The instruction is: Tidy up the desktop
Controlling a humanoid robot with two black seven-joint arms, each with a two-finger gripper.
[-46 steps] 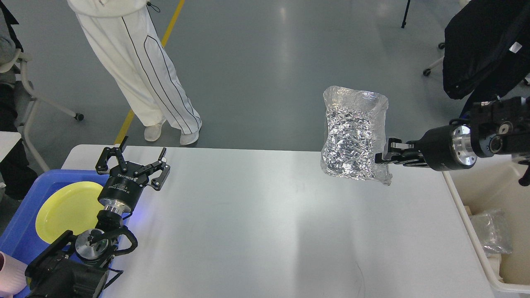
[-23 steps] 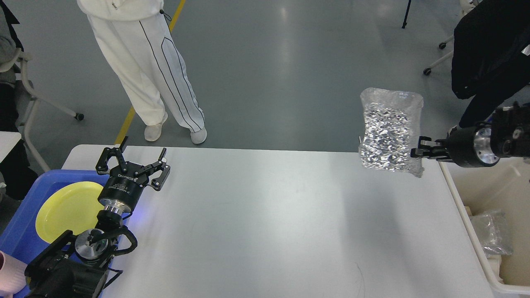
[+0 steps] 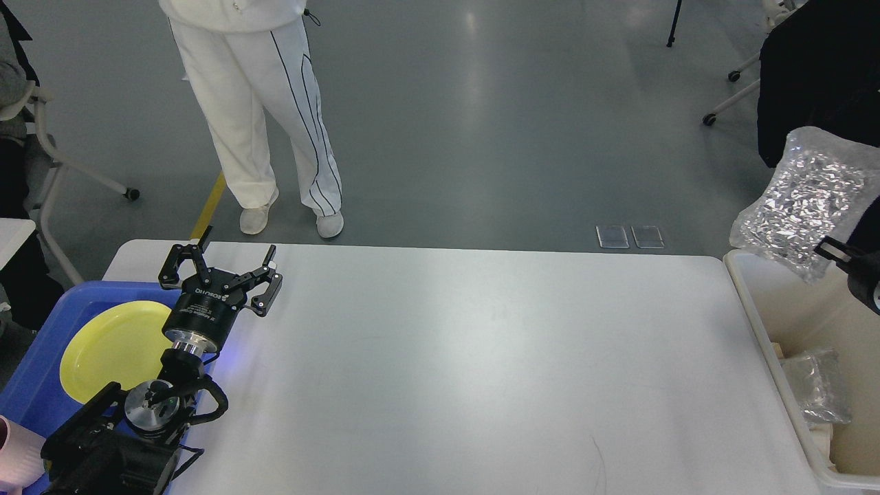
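Left claw (image 3: 218,270) spread above the smooth white bench (image 3: 467,371); right claw (image 3: 840,253) pinches a crinkly silver bag (image 3: 804,199) past the bench's edge.

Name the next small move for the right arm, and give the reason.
Probably open the right pincer and let go: the foil bag it grips hangs above the beige tub, off the desktop, and another bag already lies in the tub.

I have only one view, from the robot's head, looking forward and down on the white desktop (image 3: 467,371). It sits close above the near edge, and the gray floor (image 3: 481,124) fills the top part.
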